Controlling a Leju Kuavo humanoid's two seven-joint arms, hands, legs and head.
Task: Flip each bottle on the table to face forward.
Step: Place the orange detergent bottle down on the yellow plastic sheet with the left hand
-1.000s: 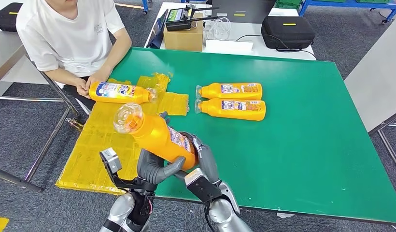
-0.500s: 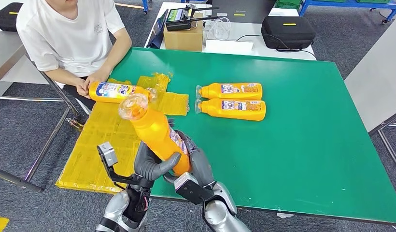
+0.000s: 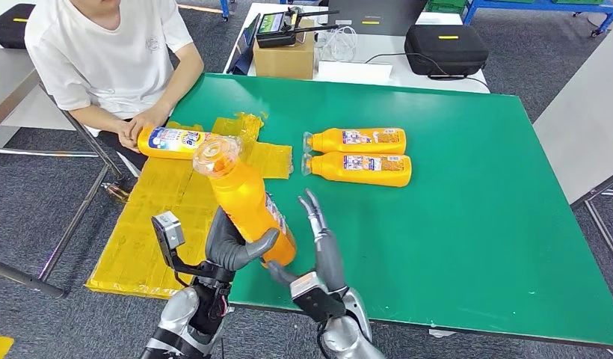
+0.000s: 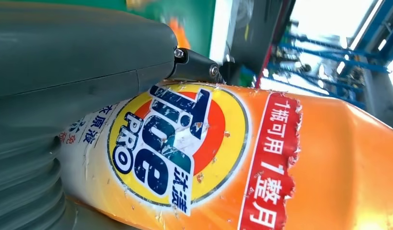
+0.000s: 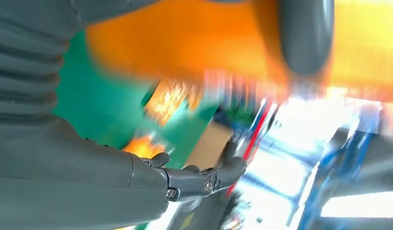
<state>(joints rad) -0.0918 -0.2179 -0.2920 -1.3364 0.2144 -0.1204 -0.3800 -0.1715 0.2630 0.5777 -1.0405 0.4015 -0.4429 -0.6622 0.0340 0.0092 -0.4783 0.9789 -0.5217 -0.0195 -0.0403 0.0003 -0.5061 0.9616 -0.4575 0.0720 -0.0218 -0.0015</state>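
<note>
1. Fingers [image 3: 232,238] of the left hand [image 3: 236,247] wrap the lower body of an orange bottle [image 3: 247,206], gripping it tilted above the near edge of the green table [image 3: 468,224], clear cap end raised toward the far side; the left wrist view shows its round blue-and-yellow label against the grey thumb.
2. Right hand [image 3: 322,239] stands just beside the held bottle, fingers straight, spread and holding nothing; whether the palm touches the bottle cannot be told.
3. Two more orange bottles lie side by side on the table's middle, the far bottle [image 3: 356,140] and the near bottle [image 3: 359,169], labels up, caps pointing left.
4. A person in a white shirt [image 3: 102,52] sits at the table's left corner, both hands on a fourth bottle [image 3: 184,142] lying on yellow sheeting [image 3: 150,217].
5. A cardboard box [image 3: 285,58] and a black case [image 3: 445,48] sit on the white table beyond.
</note>
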